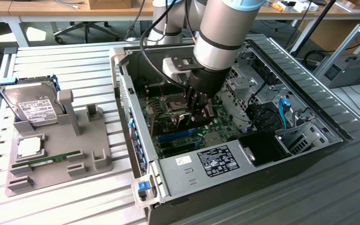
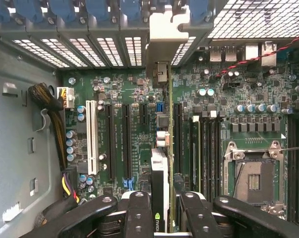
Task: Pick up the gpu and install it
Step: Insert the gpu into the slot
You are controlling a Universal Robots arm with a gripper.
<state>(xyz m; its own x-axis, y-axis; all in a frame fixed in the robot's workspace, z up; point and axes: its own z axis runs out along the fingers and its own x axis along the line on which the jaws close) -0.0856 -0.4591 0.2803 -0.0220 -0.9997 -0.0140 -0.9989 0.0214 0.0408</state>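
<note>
The gpu point(image 2: 159, 171) stands on edge above the green motherboard point(image 2: 238, 109), in line with the black expansion slots. My gripper point(image 2: 165, 203) is shut on its top edge, one black finger on each face. The card's silver end bracket point(image 2: 167, 29) reaches the case's rear slot openings. In the exterior view my gripper point(image 1: 196, 110) is lowered deep into the open computer case point(image 1: 127, 93), with the dark gpu point(image 1: 186, 123) under it, close over the motherboard point(image 1: 224, 129). Whether the card's edge sits in a slot I cannot tell.
On the exterior view's left, a grey holder tray point(image 1: 61, 159) carries a silver hard drive point(image 1: 33, 105), a memory stick point(image 1: 45, 161) and a square chip point(image 1: 30, 146). Inside the case are a white slot point(image 2: 92, 131), a cable bundle point(image 2: 55, 109) and the processor socket point(image 2: 253, 178).
</note>
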